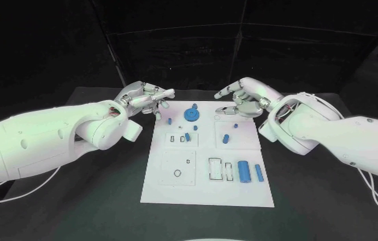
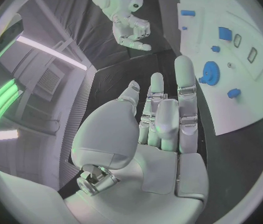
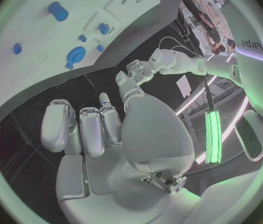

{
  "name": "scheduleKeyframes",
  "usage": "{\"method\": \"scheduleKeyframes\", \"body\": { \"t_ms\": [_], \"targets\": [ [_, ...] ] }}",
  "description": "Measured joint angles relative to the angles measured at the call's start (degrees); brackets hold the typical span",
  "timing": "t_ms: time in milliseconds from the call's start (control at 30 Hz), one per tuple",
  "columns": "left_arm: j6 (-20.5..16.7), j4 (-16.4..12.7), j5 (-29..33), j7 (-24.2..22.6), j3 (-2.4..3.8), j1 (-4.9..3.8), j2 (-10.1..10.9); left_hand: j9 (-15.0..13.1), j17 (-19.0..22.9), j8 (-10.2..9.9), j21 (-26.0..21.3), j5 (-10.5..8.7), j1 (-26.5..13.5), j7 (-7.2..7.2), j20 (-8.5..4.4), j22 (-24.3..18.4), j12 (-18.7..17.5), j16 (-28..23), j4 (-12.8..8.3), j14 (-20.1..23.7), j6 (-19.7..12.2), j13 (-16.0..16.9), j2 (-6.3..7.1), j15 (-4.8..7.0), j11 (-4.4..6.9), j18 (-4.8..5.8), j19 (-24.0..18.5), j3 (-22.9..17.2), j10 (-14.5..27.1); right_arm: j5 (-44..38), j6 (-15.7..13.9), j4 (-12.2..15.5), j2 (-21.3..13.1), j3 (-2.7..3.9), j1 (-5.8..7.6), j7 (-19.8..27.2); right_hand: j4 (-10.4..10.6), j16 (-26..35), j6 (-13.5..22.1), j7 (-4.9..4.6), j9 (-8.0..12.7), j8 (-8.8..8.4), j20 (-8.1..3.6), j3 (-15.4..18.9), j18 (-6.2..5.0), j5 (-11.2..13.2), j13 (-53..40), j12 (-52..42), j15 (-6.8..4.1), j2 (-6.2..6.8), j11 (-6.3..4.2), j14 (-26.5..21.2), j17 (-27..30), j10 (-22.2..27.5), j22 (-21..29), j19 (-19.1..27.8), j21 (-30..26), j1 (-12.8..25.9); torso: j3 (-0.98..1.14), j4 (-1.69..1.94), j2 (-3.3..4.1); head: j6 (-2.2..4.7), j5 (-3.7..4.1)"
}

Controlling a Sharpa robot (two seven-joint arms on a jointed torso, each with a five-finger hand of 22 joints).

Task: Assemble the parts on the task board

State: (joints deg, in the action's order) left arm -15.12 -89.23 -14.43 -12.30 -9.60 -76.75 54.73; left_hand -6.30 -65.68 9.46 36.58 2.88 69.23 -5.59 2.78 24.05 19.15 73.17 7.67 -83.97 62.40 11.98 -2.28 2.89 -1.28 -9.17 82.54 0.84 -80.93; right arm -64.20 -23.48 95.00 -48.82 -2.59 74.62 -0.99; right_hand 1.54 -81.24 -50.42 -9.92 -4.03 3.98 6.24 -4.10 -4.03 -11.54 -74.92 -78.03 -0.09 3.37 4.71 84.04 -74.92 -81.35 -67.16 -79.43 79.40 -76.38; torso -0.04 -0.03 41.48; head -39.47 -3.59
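- Both the left hand (image 1: pixel 147 98) and the right hand (image 1: pixel 246 97) hover empty, fingers loosely apart, beyond the task board (image 1: pixel 206 194).
- The blue gear (image 1: pixel 192 114) looks small, rigid, light; best pinched at its toothed rim.

My black table (image 1: pixel 94 197) carries the white task board (image 1: pixel 206 189), which lies flat at its middle. Bare dark tabletop borders the board on the near, left and right sides, with a strip beyond its far edge.
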Motion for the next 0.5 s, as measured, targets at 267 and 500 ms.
{"method": "scheduleKeyframes", "body": {
  "t_ms": [267,500],
  "targets": [
    [6.56,1.64,-15.63,19.42,-0.02,-2.28,-3.10,-4.09,-9.27,3.86,22.86,-0.18,-3.83,1.56,-1.24,25.08,16.24,12.72,4.48,-0.09,2.77,15.60,-1.27,1.12,1.72,2.59,-0.52,4.80,1.49,6.23,-0.46,-2.55,-0.98,0.06,0.82,1.34,-0.06,0.00,0.00,0.00,-0.09,0.29,0.00,0.57,0.00,-1.27,0.00,0.00,0.00,0.01,0.00,0.00,0.00,0.00,0.20,0.00,-0.29,-0.62,0.24,0.00,-0.88,-0.49,-0.35],
    [11.58,5.08,-24.69,33.11,-0.04,-3.43,-8.31,-9.01,-9.27,8.30,32.70,-0.18,-4.04,1.81,-1.35,36.10,31.44,15.63,7.50,-0.10,-0.22,31.36,-1.73,1.13,1.78,3.43,-2.14,10.73,5.20,7.88,-0.76,-3.83,-0.45,0.07,0.92,1.14,0.08,0.00,0.00,0.00,-0.08,0.30,0.00,0.72,0.01,-1.54,0.00,0.00,0.00,0.01,0.00,0.00,0.01,0.00,0.43,0.00,-0.49,-0.62,0.42,0.21,-1.59,-1.02,-0.47]
  ]
}}
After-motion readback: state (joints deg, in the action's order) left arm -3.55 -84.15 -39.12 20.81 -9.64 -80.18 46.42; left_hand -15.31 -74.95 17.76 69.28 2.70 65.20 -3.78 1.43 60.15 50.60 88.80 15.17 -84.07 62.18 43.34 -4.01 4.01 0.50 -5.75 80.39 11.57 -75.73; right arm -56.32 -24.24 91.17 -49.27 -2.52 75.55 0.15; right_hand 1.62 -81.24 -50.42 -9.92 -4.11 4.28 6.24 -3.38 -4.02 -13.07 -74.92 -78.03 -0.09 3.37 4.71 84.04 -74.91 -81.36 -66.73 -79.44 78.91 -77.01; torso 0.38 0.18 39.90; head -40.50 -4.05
